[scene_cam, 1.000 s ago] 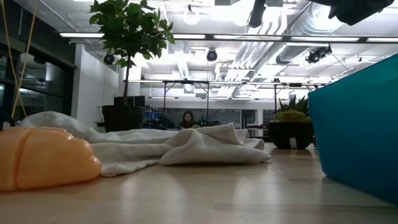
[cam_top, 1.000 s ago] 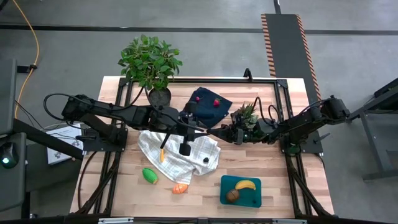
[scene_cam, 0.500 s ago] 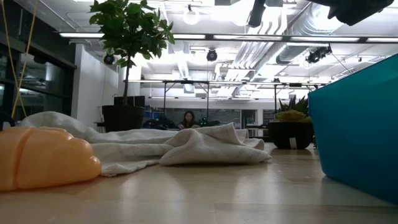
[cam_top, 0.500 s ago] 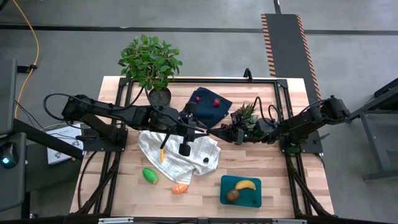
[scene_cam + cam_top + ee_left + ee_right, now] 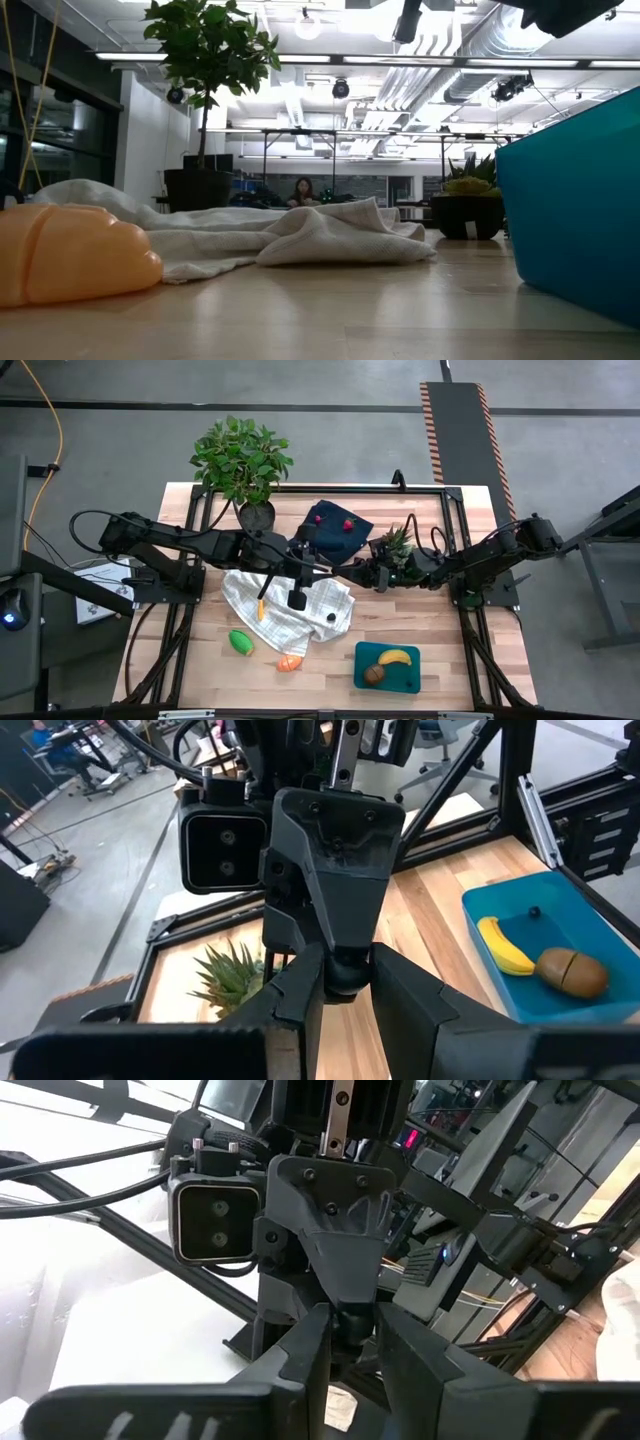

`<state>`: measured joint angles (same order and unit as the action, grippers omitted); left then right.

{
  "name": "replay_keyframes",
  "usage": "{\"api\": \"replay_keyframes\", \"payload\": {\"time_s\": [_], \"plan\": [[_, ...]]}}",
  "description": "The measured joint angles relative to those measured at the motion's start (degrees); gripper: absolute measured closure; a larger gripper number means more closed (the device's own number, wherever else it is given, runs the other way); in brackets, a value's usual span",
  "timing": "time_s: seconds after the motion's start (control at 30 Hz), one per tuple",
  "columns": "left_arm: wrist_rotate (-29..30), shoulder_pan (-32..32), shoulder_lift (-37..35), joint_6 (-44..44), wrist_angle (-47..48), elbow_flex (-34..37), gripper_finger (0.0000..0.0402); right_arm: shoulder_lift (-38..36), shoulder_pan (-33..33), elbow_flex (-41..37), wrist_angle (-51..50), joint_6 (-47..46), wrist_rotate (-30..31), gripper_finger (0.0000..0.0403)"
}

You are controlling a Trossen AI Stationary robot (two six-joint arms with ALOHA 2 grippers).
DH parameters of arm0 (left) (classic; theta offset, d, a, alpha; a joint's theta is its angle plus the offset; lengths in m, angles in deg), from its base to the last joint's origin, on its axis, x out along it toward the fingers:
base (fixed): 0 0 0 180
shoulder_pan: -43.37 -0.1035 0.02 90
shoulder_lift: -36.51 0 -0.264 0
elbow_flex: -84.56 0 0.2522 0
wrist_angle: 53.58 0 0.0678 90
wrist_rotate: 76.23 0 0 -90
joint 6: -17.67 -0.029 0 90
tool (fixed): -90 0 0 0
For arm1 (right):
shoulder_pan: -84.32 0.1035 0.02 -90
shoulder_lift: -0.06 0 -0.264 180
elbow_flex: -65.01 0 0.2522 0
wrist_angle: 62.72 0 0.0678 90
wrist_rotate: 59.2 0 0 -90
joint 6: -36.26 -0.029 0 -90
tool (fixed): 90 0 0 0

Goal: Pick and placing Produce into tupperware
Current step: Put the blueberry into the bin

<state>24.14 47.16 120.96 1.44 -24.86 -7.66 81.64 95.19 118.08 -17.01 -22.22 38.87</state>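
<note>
On the bench (image 5: 200, 670), the left gripper (image 5: 336, 569) and right gripper (image 5: 367, 575) meet nose to nose at frame centre; whether their jaws grip anything I cannot tell. The teal tupperware (image 5: 410, 680), lower right, holds a banana (image 5: 394, 656) and a brown piece (image 5: 373, 674). Separate the arms first, then approach the green piece (image 5: 241, 642) from straight above.

Banana (image 5: 394, 657), brown piece (image 5: 374, 674) in teal tupperware (image 5: 409, 681); green piece (image 5: 241, 642) outside

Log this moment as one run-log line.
left end effector facing right end effector above table | tupperware: banana, brown round one inside | green piece, orange piece on table | red berries on navy cloth
</note>
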Motion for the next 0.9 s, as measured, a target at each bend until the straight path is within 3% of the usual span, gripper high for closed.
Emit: {"api": "replay_keyframes", "payload": {"time_s": [0.13, 0.4, 0.9], "plan": [[0.03, 0.0, 0.0, 0.0, 0.11, 0.0, 0.033, 0.0, 0.01, 0.0, 0.0, 0.0, 0.02, 0.0335], [-0.16, 0.0, 0.0, 0.0, 0.22, 0.0, 0.033, 0.0, 0.04, 0.0, 0.0, -0.08, 0.03, 0.0382], [-0.96, -0.02, 0.0, -0.63, 0.24, 0.0, 0.033, 0.0, 0.04, 0.0, 0.07, -0.17, 0.09, 0.038]]}}
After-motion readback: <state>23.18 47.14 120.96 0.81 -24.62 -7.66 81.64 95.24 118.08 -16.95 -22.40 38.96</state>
